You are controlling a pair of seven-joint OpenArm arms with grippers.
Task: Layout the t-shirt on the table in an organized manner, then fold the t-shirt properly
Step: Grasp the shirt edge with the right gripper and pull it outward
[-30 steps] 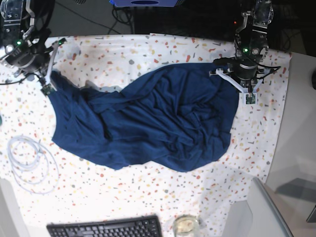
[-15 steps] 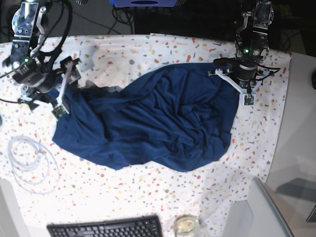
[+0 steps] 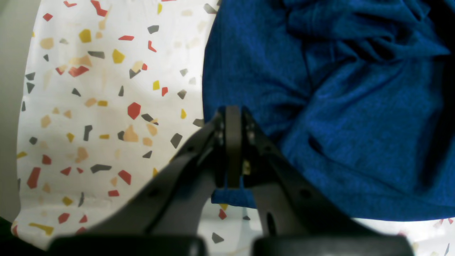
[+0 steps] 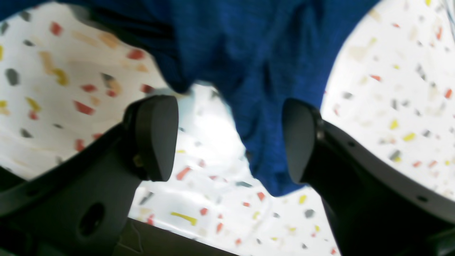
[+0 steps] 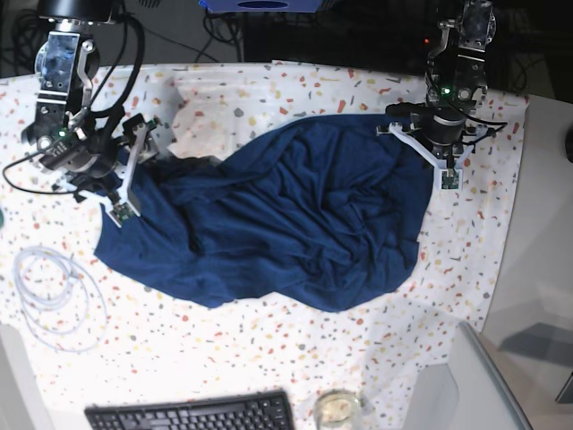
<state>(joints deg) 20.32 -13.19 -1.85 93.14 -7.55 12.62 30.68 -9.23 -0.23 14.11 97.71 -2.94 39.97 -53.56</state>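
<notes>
Left gripper (image 3: pixel 233 149) shut and empty above t-shirt (image 5: pixel 286 215) edge, far side of table (image 5: pixel 269 340); unmoved over last second

Right gripper (image 4: pixel 227 138) jaws wide apart, holding nothing, cloth lobe hanging between pads; has swung inward from table corner onto shirt's opposite edge – likely seeking grasp to spread it

Shirt: navy, crumpled heap, mid-table, wrinkled, not laid out yet

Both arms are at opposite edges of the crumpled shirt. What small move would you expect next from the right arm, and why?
Probably closing the right gripper. Its jaws stand open with a hanging corner of the t-shirt between them, unpinched. The left gripper is shut and empty above the opposite edge, and the t-shirt lies bunched on the table, so a hold seems needed before spreading it.
</notes>
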